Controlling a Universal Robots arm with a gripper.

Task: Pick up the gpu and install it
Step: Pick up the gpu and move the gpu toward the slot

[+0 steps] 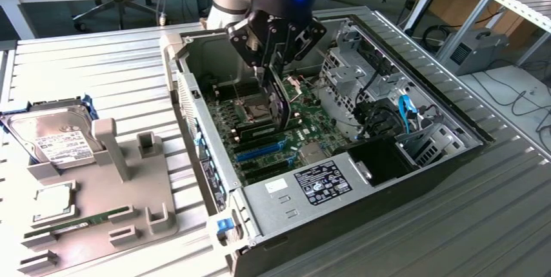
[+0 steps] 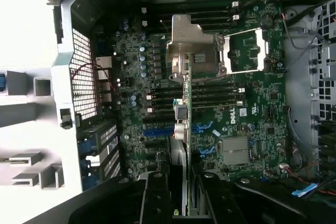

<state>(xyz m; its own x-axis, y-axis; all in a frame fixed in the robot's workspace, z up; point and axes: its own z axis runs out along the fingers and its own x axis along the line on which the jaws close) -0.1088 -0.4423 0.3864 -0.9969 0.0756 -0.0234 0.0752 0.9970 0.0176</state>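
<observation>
Exterior light: even, overhead; soft sheen on the ribbed surface [image 1: 86,64].
Case [image 1: 388,225] interior: shaded, darkest toward the exterior view's right.
Wrist glare: surface beside the case blown out white.
Wrist shadow: fingers [image 2: 157,198] dim, near-black.

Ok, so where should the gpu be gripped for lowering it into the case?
By its upper edge, coming straight down from above. The gpu stands on edge over the motherboard, so jaws pinching its two flat faces leave the lower edge free for the blue slots.
</observation>
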